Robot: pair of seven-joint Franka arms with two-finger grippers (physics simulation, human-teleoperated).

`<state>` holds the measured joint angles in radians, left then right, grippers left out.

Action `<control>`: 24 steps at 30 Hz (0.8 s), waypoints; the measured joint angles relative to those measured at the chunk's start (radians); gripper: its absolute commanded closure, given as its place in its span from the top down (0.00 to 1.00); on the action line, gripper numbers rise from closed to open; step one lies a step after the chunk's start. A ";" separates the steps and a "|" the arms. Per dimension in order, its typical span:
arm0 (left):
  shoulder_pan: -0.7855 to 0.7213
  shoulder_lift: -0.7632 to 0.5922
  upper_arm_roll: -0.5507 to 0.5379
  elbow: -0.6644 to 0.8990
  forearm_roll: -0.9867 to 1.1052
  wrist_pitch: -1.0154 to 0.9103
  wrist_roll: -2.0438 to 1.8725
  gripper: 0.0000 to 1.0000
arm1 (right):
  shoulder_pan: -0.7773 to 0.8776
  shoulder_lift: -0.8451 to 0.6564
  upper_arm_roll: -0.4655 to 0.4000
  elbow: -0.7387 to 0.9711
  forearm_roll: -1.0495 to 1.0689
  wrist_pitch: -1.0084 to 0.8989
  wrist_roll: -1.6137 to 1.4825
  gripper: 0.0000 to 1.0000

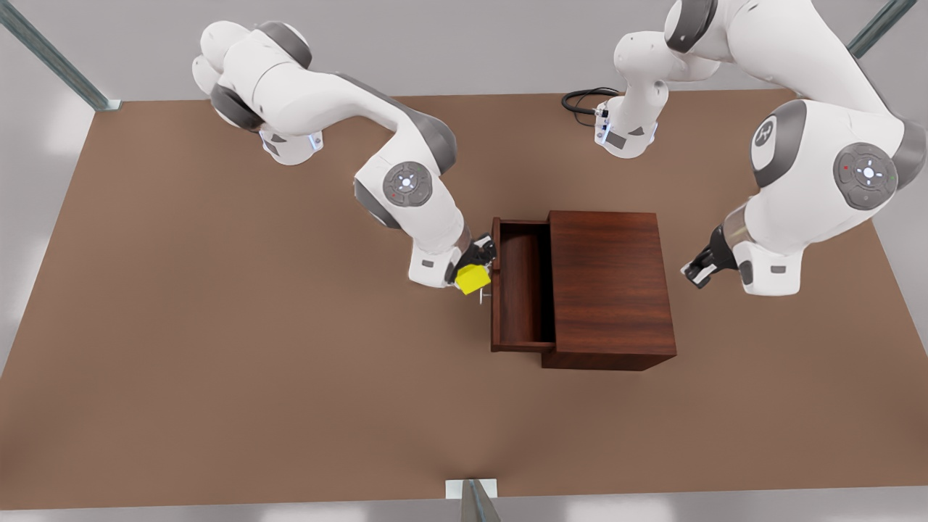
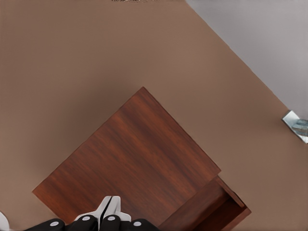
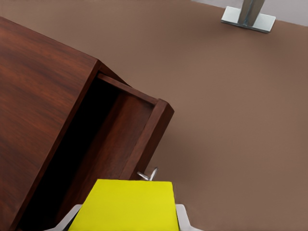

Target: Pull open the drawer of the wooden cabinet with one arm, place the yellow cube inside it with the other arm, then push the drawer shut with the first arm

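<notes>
The wooden cabinet (image 1: pixel 609 283) (image 2: pixel 130 159) (image 3: pixel 38 96) stands mid-table, and its drawer (image 1: pixel 522 290) (image 2: pixel 211 207) (image 3: pixel 115 139) is pulled out toward the front view's left, its inside bare. A silver handle (image 1: pixel 484 293) (image 3: pixel 148 174) sticks out from the drawer front. The right gripper (image 1: pixel 475 272) is shut on the yellow cube (image 1: pixel 473 278) (image 3: pixel 125 204), held just outside the drawer's front panel, above the handle. On the cabinet's opposite side, at the front view's right, my left gripper (image 1: pixel 697 272) (image 2: pixel 108 209) hovers shut and holding nothing, apart from the cabinet.
Both arm bases (image 1: pixel 290 145) (image 1: pixel 627 134) sit at the table's far edge, with a black cable (image 1: pixel 583 101) beside the one on the front view's right. A metal post foot (image 1: pixel 471 489) (image 3: pixel 248 17) stands at the near edge. Brown tabletop (image 1: pixel 217 348) stretches around the cabinet.
</notes>
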<state>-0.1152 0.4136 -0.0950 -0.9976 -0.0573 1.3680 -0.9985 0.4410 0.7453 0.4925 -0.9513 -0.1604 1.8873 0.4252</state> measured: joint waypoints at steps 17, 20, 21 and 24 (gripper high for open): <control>-0.059 0.024 0.000 -0.006 -0.003 0.072 -0.397 0.21 | 0.143 0.174 -0.055 0.032 0.013 0.236 0.551 1.00; -0.081 0.035 0.000 -0.008 -0.004 0.084 -0.458 0.21 | 0.118 0.151 -0.060 0.022 -0.012 0.229 0.609 1.00; -0.097 0.038 0.001 -0.009 -0.005 0.090 -0.481 0.21 | 0.092 0.108 -0.055 0.010 -0.044 0.213 0.625 1.00; -0.203 0.065 -0.001 -0.011 -0.018 0.114 -0.567 0.21 | -0.108 -0.111 0.006 -0.049 -0.108 0.085 0.625 1.00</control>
<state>-0.3180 0.4787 -0.0960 -1.0081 -0.0757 1.4824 -1.5656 0.3335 0.6340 0.4988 -1.0003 -0.2687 1.9720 1.0498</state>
